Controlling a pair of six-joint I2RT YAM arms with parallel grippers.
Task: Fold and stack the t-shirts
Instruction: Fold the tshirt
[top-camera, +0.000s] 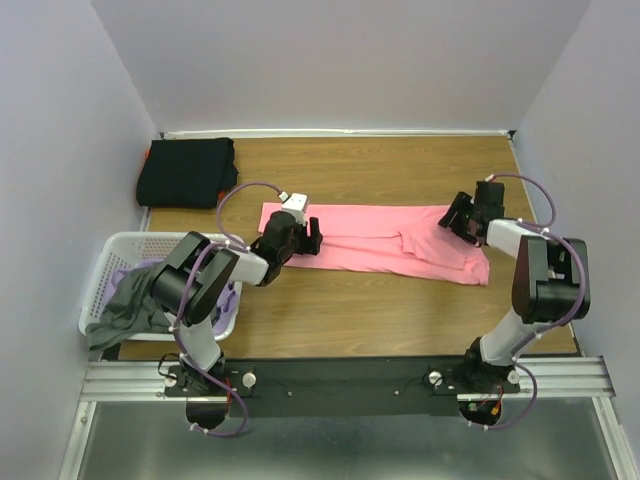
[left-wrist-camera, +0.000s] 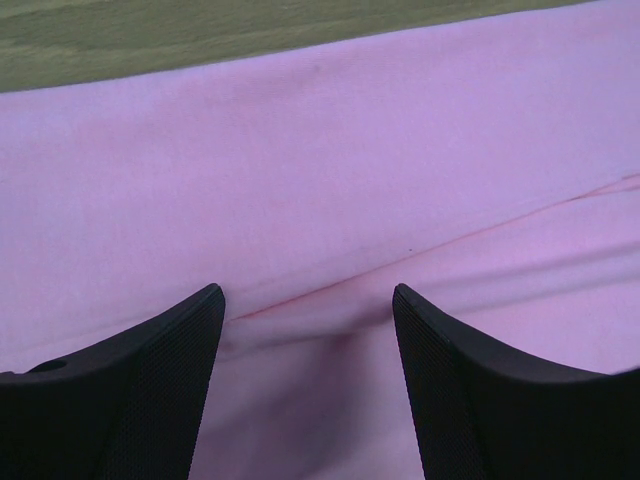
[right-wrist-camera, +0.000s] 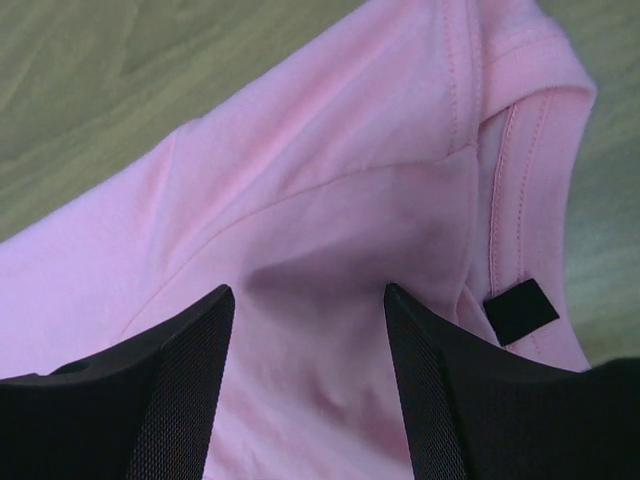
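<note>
Top external view: a bright pink t-shirt (top-camera: 380, 245) lies folded into a long band across the middle of the wooden table (top-camera: 400, 320). The left gripper (top-camera: 312, 235) is over its left end and the right gripper (top-camera: 452, 215) is over its right end. Both wrist views show each pair of jaws standing apart with nothing clamped and pink cloth filling the gap. Whether the fingertips touch the fabric cannot be told. In the right wrist view the collar (right-wrist-camera: 530, 150) and a small black tag (right-wrist-camera: 520, 310) sit just beside the right-hand finger. A black t-shirt (top-camera: 187, 170) rests folded in the table's far left corner, well apart from the pink one. At the near left, a grey t-shirt (top-camera: 130, 305) drapes over the rim of a white lattice basket (top-camera: 105, 265), with lavender cloth (top-camera: 122, 272) showing inside it
</note>
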